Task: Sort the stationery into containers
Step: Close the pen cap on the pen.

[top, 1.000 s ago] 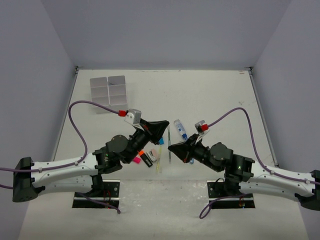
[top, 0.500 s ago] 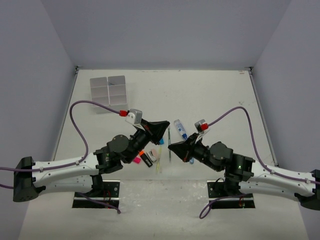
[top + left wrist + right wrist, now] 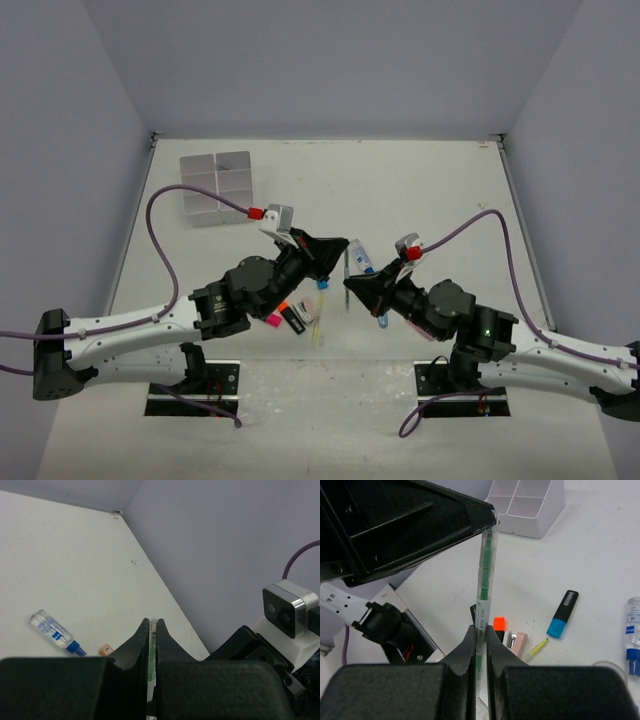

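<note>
One thin clear-green pen (image 3: 486,575): left claw (image 3: 153,626), right claw (image 3: 480,632) pinching.

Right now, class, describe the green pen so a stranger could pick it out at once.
Above the white table, near its front middle, the left gripper and right gripper face each other. A thin clear pen with a green core bridges them, pinched at one end and near the middle; the yellow pen nearby lies flat on the table.

Clear, glossy plastic pen (image 3: 486,575)
</note>
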You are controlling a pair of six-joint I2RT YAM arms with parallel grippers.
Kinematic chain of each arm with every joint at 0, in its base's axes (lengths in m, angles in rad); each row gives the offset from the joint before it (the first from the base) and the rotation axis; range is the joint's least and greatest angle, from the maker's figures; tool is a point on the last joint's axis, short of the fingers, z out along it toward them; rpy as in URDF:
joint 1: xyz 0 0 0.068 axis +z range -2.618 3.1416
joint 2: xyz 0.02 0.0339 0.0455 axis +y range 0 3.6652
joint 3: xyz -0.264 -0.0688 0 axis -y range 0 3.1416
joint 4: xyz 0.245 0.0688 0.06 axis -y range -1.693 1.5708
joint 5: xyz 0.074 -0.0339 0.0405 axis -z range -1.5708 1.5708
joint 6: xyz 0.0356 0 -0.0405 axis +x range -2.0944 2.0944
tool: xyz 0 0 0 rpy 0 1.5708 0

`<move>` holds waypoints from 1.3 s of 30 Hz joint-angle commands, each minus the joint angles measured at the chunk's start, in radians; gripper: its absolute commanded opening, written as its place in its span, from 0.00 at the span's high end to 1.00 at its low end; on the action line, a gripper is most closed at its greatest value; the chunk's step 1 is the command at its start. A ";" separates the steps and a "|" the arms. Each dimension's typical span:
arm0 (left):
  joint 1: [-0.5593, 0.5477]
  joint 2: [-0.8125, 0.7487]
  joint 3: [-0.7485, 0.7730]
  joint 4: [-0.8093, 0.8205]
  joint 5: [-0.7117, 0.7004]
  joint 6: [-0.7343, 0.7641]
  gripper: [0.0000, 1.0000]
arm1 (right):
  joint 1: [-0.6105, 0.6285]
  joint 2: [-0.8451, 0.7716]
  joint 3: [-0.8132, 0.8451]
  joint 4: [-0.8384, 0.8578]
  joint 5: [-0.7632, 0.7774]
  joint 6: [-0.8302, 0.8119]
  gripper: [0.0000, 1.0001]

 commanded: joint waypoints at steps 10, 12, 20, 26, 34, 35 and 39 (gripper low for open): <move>-0.002 -0.024 0.019 -0.132 0.042 -0.048 0.89 | 0.008 0.030 0.113 0.152 -0.013 -0.113 1.00; -0.003 -0.041 -0.006 -0.077 0.079 -0.011 0.90 | 0.008 0.020 0.102 0.173 -0.008 -0.099 1.00; -0.004 -0.048 0.007 -0.082 0.076 0.047 0.74 | 0.007 0.051 0.122 0.159 -0.058 -0.118 1.00; -0.004 -0.056 0.019 -0.071 0.113 0.079 1.00 | 0.008 0.057 0.119 0.170 -0.074 -0.108 1.00; -0.003 -0.132 -0.023 0.067 0.298 0.192 1.00 | 0.007 0.122 0.110 0.193 -0.155 -0.097 0.77; -0.004 -0.143 -0.028 0.083 0.318 0.202 1.00 | 0.007 0.133 0.110 0.197 -0.166 -0.093 0.77; -0.004 -0.147 -0.013 0.088 0.358 0.223 1.00 | 0.008 0.164 0.132 0.202 -0.179 -0.085 0.98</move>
